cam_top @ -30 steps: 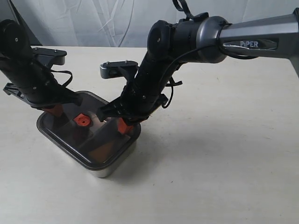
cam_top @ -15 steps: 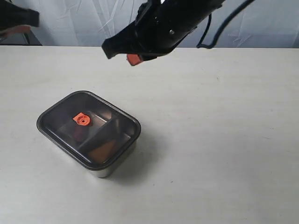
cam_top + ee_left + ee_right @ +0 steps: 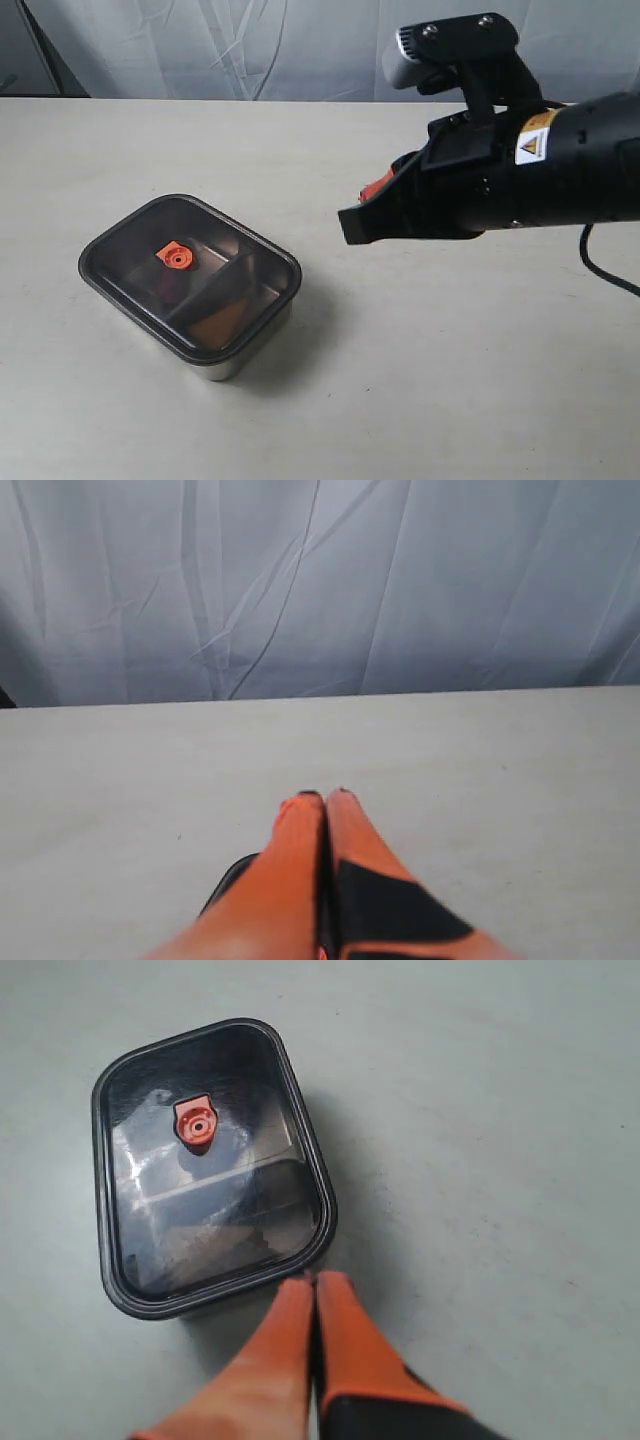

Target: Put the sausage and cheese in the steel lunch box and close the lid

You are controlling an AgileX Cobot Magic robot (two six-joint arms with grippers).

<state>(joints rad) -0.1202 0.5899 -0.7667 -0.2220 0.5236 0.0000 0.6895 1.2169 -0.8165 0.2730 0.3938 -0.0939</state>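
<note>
The steel lunch box (image 3: 228, 364) stands left of the table's middle with the dark smoky lid (image 3: 190, 275) lying flat on it, orange valve (image 3: 175, 257) up. Dim reddish and orange-brown shapes show through the lid; I cannot make out the sausage or the cheese as such. My right gripper (image 3: 376, 189) hangs above the table to the right of the box, shut and empty; in the right wrist view its fingertips (image 3: 313, 1280) point just past the lid (image 3: 215, 1190). My left gripper (image 3: 325, 798) is shut on nothing over bare table and is out of the exterior view.
A pale wrinkled curtain (image 3: 250, 50) runs behind the table's far edge. The bulky black right arm (image 3: 520, 180) reaches in from the right, above the table.
Both grippers have lifted off the lid, which stays on the box. The left arm has left the exterior view; the right arm has swung up and over to the right.
</note>
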